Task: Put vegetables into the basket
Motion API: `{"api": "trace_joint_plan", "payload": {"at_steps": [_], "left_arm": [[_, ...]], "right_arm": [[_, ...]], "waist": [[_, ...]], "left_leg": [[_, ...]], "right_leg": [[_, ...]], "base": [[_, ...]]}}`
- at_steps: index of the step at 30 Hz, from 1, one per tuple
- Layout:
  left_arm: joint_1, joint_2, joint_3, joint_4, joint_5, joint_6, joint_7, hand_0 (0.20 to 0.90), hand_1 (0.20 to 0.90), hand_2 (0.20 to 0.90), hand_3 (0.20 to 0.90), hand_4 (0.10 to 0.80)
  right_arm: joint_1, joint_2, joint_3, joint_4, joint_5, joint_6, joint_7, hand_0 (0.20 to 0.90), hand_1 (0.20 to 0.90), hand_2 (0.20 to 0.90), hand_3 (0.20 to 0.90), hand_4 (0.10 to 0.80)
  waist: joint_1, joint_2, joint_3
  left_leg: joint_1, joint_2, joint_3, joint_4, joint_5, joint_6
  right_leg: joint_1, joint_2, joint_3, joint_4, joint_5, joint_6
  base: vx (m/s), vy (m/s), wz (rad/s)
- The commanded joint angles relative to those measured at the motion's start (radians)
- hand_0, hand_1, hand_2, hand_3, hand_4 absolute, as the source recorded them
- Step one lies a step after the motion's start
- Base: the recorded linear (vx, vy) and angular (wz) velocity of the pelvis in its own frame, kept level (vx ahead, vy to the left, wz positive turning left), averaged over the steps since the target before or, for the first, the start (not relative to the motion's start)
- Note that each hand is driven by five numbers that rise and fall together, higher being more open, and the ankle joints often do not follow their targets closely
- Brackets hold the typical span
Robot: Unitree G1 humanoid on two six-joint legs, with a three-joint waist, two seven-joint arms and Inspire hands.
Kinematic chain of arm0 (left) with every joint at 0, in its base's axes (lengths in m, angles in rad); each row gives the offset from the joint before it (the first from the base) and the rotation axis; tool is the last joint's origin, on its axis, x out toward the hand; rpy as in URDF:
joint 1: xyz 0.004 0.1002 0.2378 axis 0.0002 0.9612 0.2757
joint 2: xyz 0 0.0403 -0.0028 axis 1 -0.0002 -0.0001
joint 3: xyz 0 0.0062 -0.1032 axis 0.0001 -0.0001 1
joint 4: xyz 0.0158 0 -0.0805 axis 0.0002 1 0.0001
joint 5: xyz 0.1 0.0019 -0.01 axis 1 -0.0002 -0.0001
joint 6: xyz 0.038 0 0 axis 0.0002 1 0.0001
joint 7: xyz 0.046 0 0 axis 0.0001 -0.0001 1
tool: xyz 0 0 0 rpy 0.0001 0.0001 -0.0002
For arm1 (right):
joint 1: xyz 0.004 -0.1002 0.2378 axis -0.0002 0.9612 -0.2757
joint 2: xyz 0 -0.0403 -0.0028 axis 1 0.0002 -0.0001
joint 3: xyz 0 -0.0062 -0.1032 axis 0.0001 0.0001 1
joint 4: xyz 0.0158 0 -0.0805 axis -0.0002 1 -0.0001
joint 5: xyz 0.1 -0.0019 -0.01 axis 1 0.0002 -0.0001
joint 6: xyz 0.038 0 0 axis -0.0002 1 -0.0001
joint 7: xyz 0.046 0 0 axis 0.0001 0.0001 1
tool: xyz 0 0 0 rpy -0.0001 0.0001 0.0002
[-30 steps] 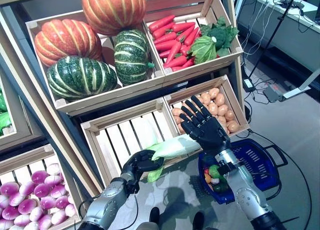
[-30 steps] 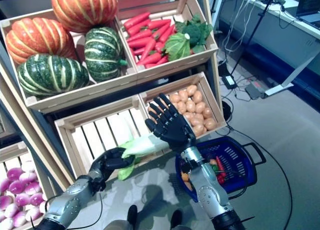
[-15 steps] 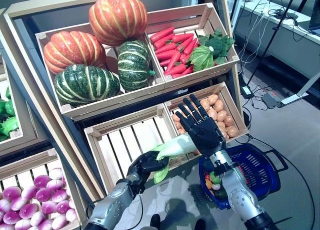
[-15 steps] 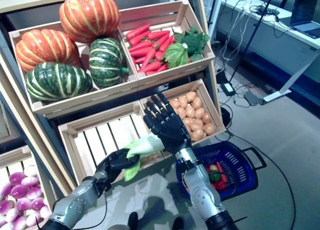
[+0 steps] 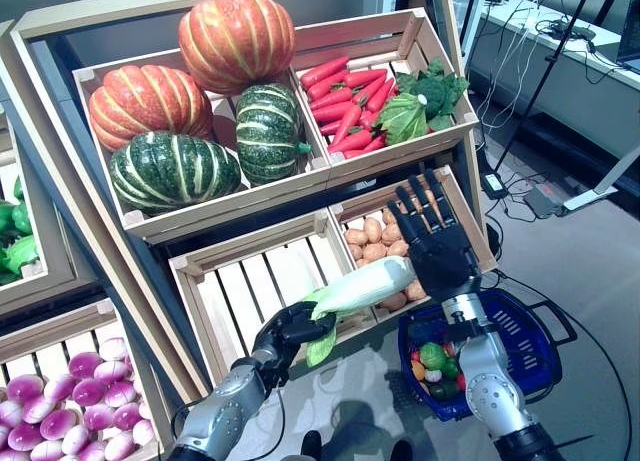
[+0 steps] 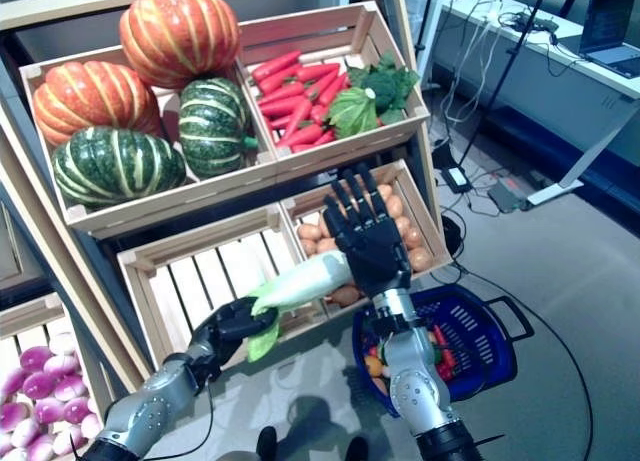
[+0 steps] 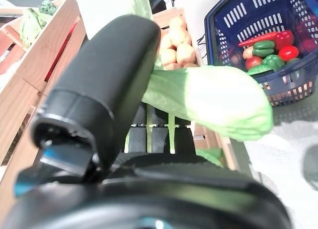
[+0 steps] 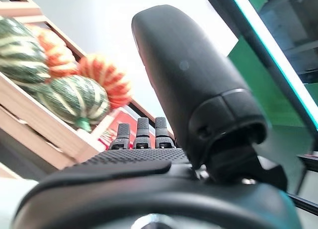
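Observation:
My left hand is shut on a pale green and white leafy cabbage and holds it up in front of the lower crates, its tip pointing toward my right hand. The cabbage also shows in the left wrist view. My right hand is open with straight fingers, raised above the blue basket and beside the cabbage's tip. The basket stands on the floor at the lower right and holds green, red and orange vegetables. The basket also shows in the left wrist view.
A wooden stand of tilted crates rises at the back and left. A crate with bare slats lies behind the cabbage. Grey floor with cables spreads to the right of the basket.
My right hand has moved up and a little to the right, and still stands beside the cabbage's tip over the basket. The cabbage has moved a little right and up.

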Motion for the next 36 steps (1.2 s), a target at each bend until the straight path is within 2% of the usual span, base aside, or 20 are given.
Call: {"api": "trace_joint_plan", "payload": {"at_steps": [1, 5, 10, 29, 36], "left_arm": [[-0.097, 0.01, 0.076, -0.076, -0.053, -0.064, -0.059, 0.3, 0.3, 0.3, 0.3, 0.4], [-0.1, 0.006, 0.088, -0.084, -0.069, -0.062, -0.068, 0.3, 0.3, 0.3, 0.3, 0.4], [-0.097, 0.003, 0.091, -0.116, -0.08, -0.069, -0.088, 0.3, 0.3, 0.3, 0.3, 0.4], [-0.116, 0.001, 0.045, -0.151, -0.098, -0.123, -0.119, 0.3, 0.3, 0.3, 0.3, 0.4], [-0.123, -0.002, 0.033, -0.162, -0.123, -0.133, -0.12, 0.3, 0.3, 0.3, 0.3, 0.4]], "right_arm": [[-0.071, 0.014, -0.084, -0.15, 0.005, -0.133, -0.005, 0.9, 0.9, 0.9, 0.9, 0.8], [-0.067, 0.023, -0.11, -0.143, -0.018, -0.15, -0.044, 0.9, 0.9, 0.9, 0.9, 0.8], [-0.044, 0.033, -0.113, -0.105, -0.059, -0.128, -0.059, 0.9, 0.9, 0.9, 0.9, 0.8], [-0.019, 0.048, 0.026, 0.064, -0.032, 0.049, 0.017, 0.9, 0.9, 0.9, 0.9, 0.8], [-0.022, 0.049, 0.058, 0.102, -0.036, 0.072, 0.033, 0.9, 0.9, 0.9, 0.9, 0.8]], "waist": [[-0.002, -0.038, -0.068], [-0.007, -0.038, -0.067], [-0.01, -0.039, -0.069], [-0.014, -0.046, -0.075], [-0.012, -0.047, -0.076]], "left_leg": [[0.025, -0.028, 0.003, 0.001, -0.075, -0.009], [0.026, -0.027, 0.007, 0.001, -0.078, -0.007], [0.025, -0.025, 0.007, 0.001, -0.078, -0.006], [0.023, -0.022, 0.007, 0.001, -0.073, -0.007], [0.021, -0.022, 0.005, 0.001, -0.073, -0.007]], "right_leg": [[0.067, -0.073, 0.008, 0.002, -0.016, 0.059], [0.064, -0.071, 0.015, 0.002, -0.016, 0.057], [0.063, -0.069, 0.023, 0.002, -0.018, 0.055], [0.058, -0.069, 0.033, 0.002, -0.015, 0.054], [0.056, -0.071, 0.034, 0.002, -0.013, 0.055]], "base": [[0.0, 0.0, 0.0], [0.0, 0.0, 0.0], [0.006, 0.0, -0.03], [0.0, 0.0, 0.0], [0.0, 0.0, 0.0]]}}
